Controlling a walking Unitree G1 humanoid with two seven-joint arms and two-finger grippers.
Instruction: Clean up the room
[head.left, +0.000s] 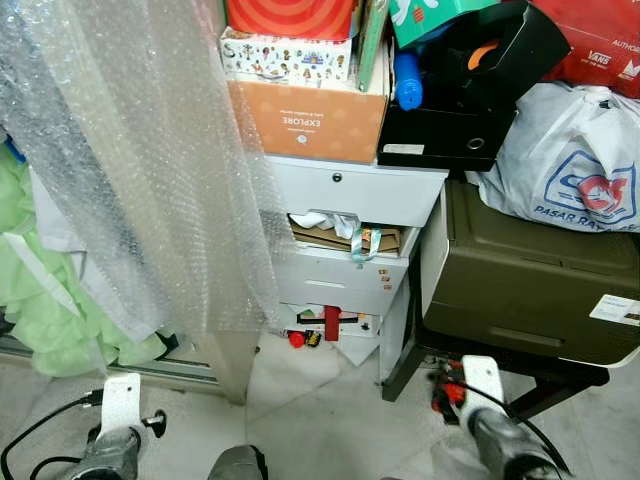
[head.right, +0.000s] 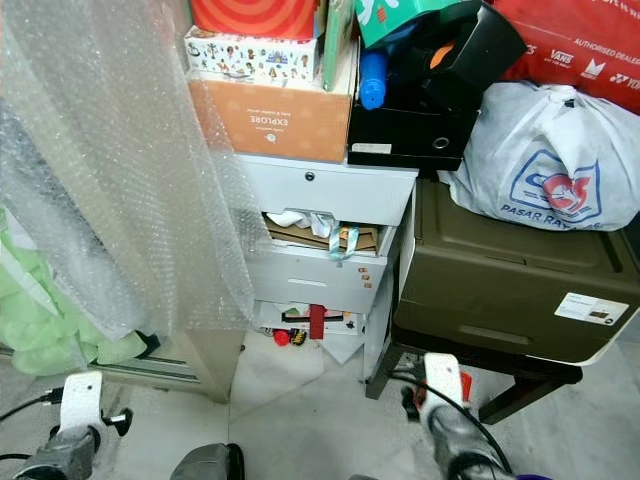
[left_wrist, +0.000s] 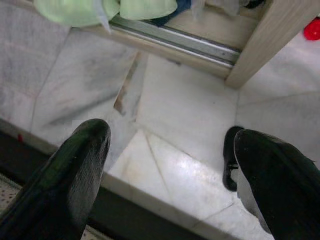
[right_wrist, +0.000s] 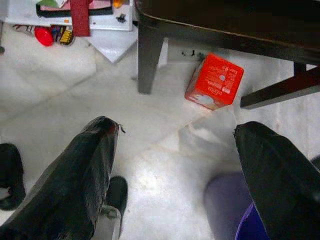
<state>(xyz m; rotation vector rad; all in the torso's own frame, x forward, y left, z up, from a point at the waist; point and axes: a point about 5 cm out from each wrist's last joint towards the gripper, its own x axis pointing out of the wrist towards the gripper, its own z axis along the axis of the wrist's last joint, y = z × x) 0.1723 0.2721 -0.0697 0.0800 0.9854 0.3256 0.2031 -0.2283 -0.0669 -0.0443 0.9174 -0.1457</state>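
Searching for litter: red carton on the floor beside the dark table leg. Right pincer spread above it, left pincer spread, empty. Next: lower, pinch carton.

Both my arms hang low over the marble floor, my left gripper and my right gripper each pointing down at it with the two black fingers spread wide apart, gripping nothing.
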